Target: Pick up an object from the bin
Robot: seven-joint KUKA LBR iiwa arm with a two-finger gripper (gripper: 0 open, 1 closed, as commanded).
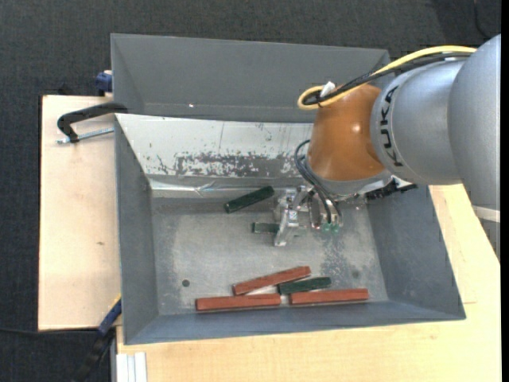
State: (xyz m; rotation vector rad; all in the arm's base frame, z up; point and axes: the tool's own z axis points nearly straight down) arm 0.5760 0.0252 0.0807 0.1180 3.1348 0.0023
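Closest to the camera, and also the biggest thing in sight, is the silver-grey arm [445, 126], which comes in from the right and hangs above the right half of the bin. Next in size is the grey metal bin [131, 237] itself, with sloping walls and a speckled floor. On the wrist of the arm sits a round orange cover [342, 138], and a yellow cable [398, 60] runs over the top of it. Below the cover the metal gripper [302, 220] is low in the bin, a little right of the middle of the floor and nearer to the far wall. Whether it is released or clenched, I cannot tell from where I stand.

Along the near wall lie three red-brown bars: a long one [238, 302] to the left, a second [330, 296] to its right, almost in one line with it, and a third [270, 281] tilted just behind them. A dark green bar [308, 285] lies just behind the second one. Another dark green bar [249, 199] lies tilted close to the far wall, left of the gripper. Smallest is a short dark green piece [265, 228], on the floor just at the left side of the gripper; whether it is grasped I cannot tell.
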